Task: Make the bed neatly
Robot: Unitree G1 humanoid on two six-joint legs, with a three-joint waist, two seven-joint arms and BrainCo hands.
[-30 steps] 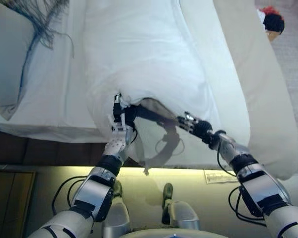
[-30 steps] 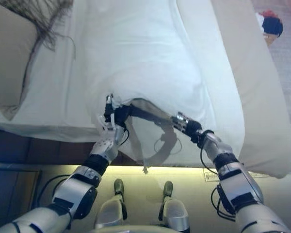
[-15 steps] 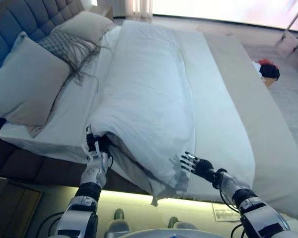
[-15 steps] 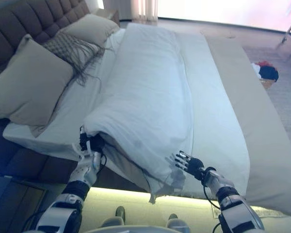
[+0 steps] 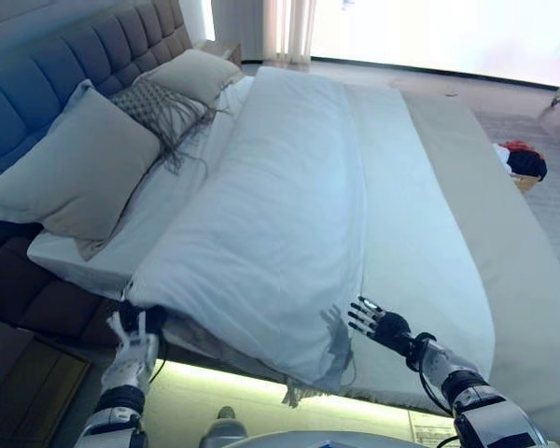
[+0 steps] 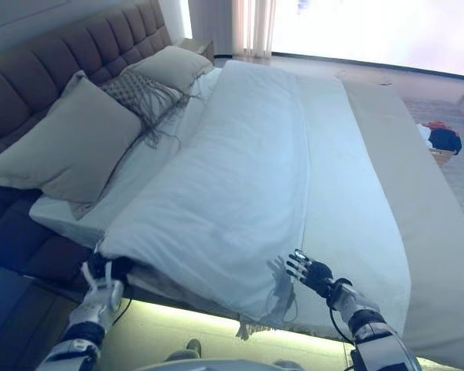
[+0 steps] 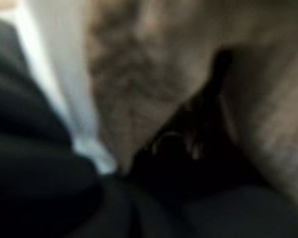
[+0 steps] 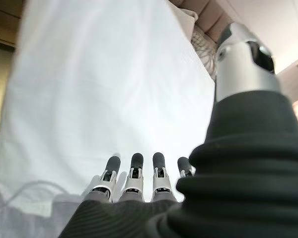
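A white duvet [image 5: 280, 215] lies folded in a long strip down the middle of the bed, over a white sheet [image 5: 415, 215]. My left hand [image 5: 131, 334] is at the near left corner of the duvet, by the bed's side edge, with its fingers curled into the cloth. Its wrist view shows only cloth [image 7: 154, 74] very close and dark. My right hand [image 5: 381, 324] is open with spread fingers, just right of the duvet's near edge, over the sheet. Its straight fingers [image 8: 134, 173] point at the duvet [image 8: 109, 89].
Two beige pillows [image 5: 79, 163] [image 5: 201, 73] and a grey fringed throw [image 5: 159, 105] lie against the tufted headboard [image 5: 65, 56]. A beige cover [image 5: 513, 261] lies along the bed's right side. A basket of clothes [image 5: 525, 161] stands on the floor beyond it.
The camera has tilted up. My left hand has pulled the duvet's corner out to the left, spreading it. My right hand has stayed open.
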